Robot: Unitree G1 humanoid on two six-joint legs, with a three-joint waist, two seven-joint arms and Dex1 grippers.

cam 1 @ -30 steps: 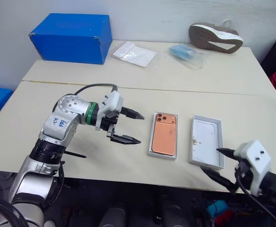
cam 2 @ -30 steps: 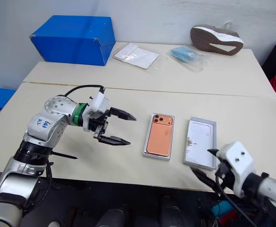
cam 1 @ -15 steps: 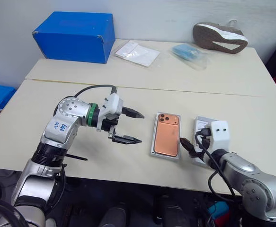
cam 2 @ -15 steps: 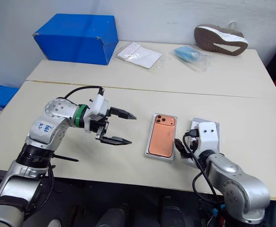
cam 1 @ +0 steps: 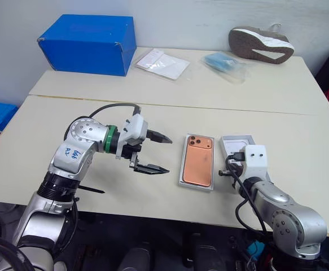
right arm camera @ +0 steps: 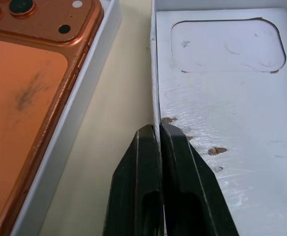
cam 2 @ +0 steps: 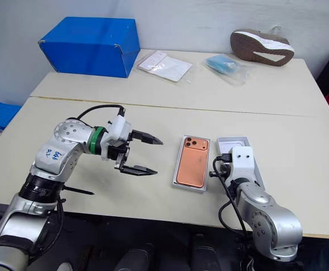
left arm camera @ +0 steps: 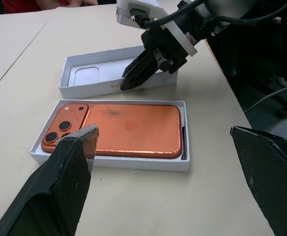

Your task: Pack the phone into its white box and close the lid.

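While the left tool [cam 1: 152, 152] hangs spread wide and empty beside the box [cam 1: 182, 179], where the phone [cam 1: 198, 160] already lies near the worktop's front edge, the right tool [right arm camera: 159, 135] has swung in and clamped onto the lid [right arm camera: 232, 98] wall, so capping the box looks next; its forearm reaches in low over the front edge.

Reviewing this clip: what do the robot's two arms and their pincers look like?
Both arms are rounded silver-grey metal shells with black joints and looping black cables. The left arm carries blue handwritten marks and a green ring before its white wrist block; its left pincer has two tapered black fingers. The right arm ends in a white block with two small dark holes and the black-fingered right pincer.
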